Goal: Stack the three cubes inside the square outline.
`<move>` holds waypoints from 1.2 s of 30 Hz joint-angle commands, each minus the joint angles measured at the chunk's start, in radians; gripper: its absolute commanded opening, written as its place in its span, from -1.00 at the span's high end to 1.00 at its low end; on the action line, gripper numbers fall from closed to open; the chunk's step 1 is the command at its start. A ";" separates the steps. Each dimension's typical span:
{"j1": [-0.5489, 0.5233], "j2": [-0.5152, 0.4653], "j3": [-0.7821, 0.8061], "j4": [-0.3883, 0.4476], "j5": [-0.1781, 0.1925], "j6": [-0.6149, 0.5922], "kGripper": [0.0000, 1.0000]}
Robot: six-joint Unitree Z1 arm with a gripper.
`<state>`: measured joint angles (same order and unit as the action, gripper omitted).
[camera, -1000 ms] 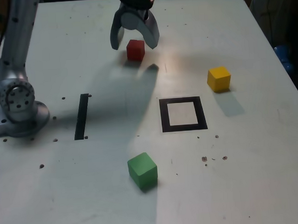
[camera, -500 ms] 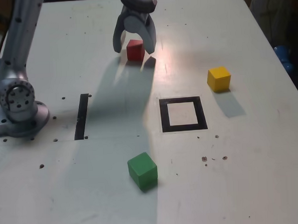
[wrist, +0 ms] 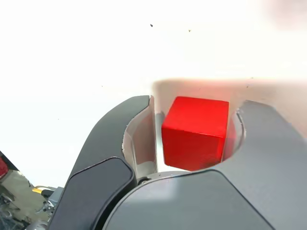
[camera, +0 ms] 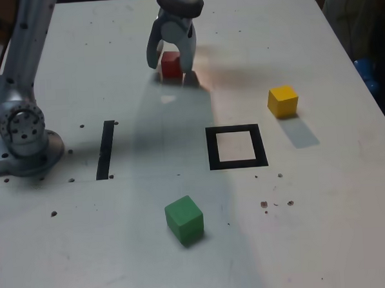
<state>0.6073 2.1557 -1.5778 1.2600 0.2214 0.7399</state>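
i have the gripper (camera: 170,67) pointing down at the bench (camera: 326,221), low around the red cube (camera: 171,60), one finger on either side. its jaws are partly open: the wrist view shows a gap between one finger and the cube, so i don't have it clamped; whether the other finger touches, i can't tell. the arm (camera: 29,52) rises from its base (camera: 28,140) at the exterior view's left and runs out of the picture; its middle stretch is hidden from me. from the gripper, towards the exterior view's right and lower down, lie the yellow cube (camera: 283,102) and the square outline (camera: 213,149). the green cube (camera: 185,219) sits well below the gripper in that view.
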 commanded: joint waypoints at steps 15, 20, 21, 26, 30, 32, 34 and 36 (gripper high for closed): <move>-0.074 -0.038 -0.005 0.027 -0.004 -0.043 0.38; -0.126 -0.090 -0.009 0.069 -0.029 -0.103 0.38; -0.138 -0.100 -0.010 0.078 -0.043 -0.118 0.38; -0.204 -0.130 -0.009 0.111 -0.125 -0.200 0.38; -0.279 -0.152 -0.001 0.129 -0.147 -0.311 0.38; -0.317 -0.159 -0.004 0.136 -0.150 -0.358 0.38; -0.356 -0.160 -0.014 0.141 -0.157 -0.397 0.38; -0.397 -0.158 -0.023 0.143 -0.165 -0.436 0.38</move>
<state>0.2425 2.0005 -1.5899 1.3997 0.0628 0.3269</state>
